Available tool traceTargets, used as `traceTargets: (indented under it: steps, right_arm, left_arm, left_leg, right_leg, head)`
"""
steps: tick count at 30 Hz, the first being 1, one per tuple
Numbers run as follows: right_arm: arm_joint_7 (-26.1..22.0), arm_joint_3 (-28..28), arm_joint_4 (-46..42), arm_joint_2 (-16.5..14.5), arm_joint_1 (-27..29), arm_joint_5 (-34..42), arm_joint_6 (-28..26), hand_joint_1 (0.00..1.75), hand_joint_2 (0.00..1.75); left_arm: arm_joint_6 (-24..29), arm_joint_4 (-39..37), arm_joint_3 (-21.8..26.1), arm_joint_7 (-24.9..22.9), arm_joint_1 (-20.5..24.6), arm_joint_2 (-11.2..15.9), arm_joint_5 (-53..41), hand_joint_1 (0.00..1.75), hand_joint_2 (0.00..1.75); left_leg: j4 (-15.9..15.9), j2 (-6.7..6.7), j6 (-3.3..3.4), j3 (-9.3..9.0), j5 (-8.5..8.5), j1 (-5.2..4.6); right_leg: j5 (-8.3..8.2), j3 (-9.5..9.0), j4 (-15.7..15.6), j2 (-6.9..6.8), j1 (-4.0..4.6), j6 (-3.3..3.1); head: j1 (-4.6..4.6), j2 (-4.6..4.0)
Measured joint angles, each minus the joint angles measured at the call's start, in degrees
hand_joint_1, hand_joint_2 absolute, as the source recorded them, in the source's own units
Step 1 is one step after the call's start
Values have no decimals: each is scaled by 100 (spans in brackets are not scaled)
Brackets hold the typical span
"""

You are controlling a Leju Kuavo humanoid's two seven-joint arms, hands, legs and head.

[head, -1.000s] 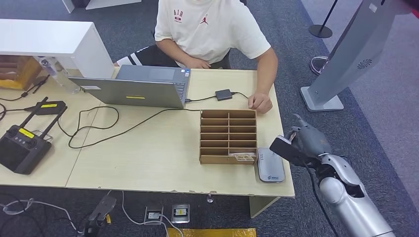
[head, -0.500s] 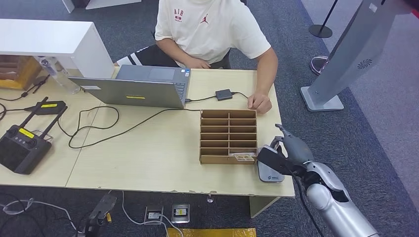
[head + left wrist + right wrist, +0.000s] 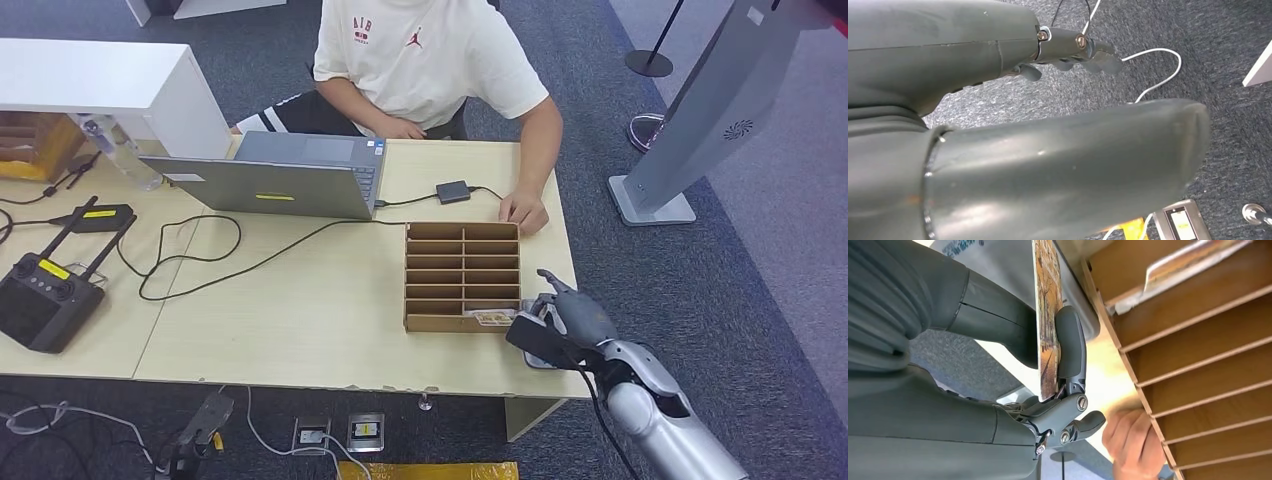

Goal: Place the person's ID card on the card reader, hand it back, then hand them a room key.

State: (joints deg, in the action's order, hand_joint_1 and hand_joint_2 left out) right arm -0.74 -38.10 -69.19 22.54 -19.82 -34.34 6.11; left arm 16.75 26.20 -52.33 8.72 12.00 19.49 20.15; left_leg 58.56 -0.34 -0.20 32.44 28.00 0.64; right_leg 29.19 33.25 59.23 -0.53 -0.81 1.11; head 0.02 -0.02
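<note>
My right hand [image 3: 565,322] pinches the person's ID card [image 3: 1047,315] between thumb and fingers, on edge, low over the grey card reader [image 3: 1003,265] at the table's near right corner. In the head view my wrist camera shows as a dark slab covering most of the reader. Just left of it stands the wooden slotted rack [image 3: 462,270], with a room key card [image 3: 490,319] lying in its nearest right slot. The person's hand [image 3: 524,210] rests on the table behind the rack. My left hand [image 3: 1013,150] hangs over the carpet, fingers apart, holding nothing.
An open laptop [image 3: 270,185], a small black box [image 3: 452,191] on a cable, and a black remote controller [image 3: 40,295] lie on the table [image 3: 330,320]. A white kiosk stand [image 3: 700,110] rises right of the table. The person sits at the far side.
My right hand has moved left and down with the card, from beside the table's right edge to over the reader. The person's hand has stayed put.
</note>
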Motion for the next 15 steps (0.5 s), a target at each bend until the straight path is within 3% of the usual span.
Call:
traceTargets:
  steps: [15]
  right_arm:
    - [103,-64,161,-1,19,395,-313,175,175]
  left_arm:
    - [89,78,-2,-2,-176,67,129,0,0]
  left_leg:
    - [0,7,0,1,1,0]
  right_leg:
    - [0,3,0,5,0,0]
  head:
    - [0,0]
